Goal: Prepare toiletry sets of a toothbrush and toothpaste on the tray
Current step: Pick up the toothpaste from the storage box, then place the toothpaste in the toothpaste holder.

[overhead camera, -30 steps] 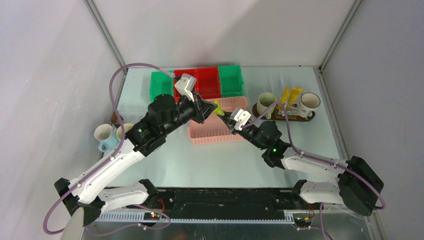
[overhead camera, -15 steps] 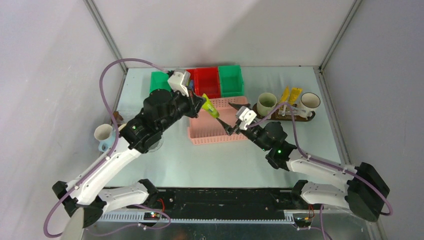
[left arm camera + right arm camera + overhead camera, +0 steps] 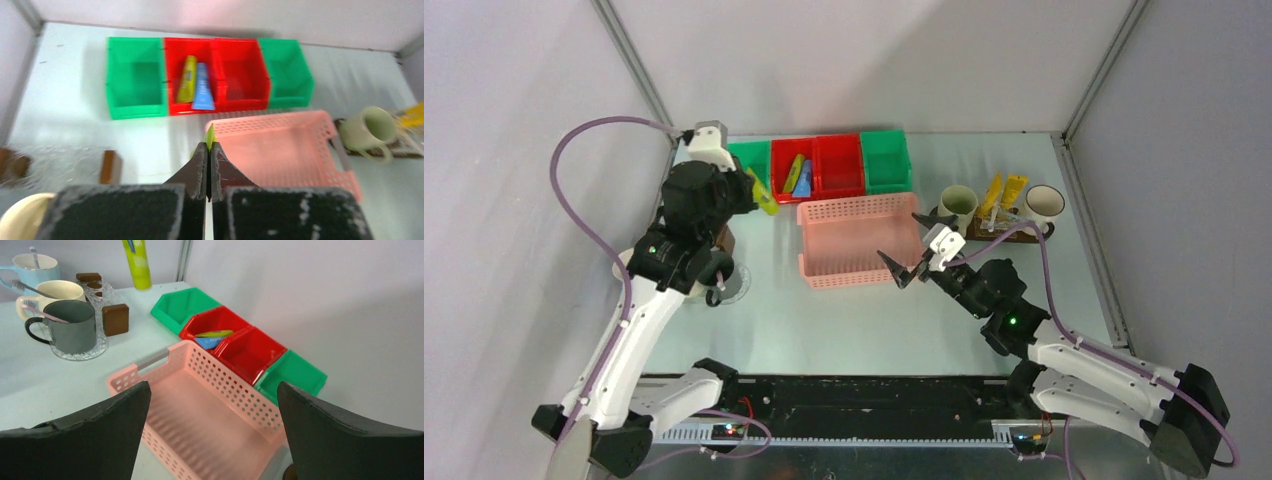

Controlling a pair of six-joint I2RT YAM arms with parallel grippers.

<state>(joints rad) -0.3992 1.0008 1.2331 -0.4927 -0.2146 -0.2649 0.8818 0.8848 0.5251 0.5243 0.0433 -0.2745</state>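
Left claw [image 3: 207, 151] tight on yellow-green tube [image 3: 210, 133]

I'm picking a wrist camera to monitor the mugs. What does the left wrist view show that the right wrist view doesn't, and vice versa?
Only the left wrist view: the pale green mug on the tray, and the left gripper shut on the yellow-green tube. Only the right wrist view: the dark mug and light blue mug with brushes, and the open right gripper. Both: the pink basket, the red bin holding a yellow tube and a blue tube, and the yellow-green tube.
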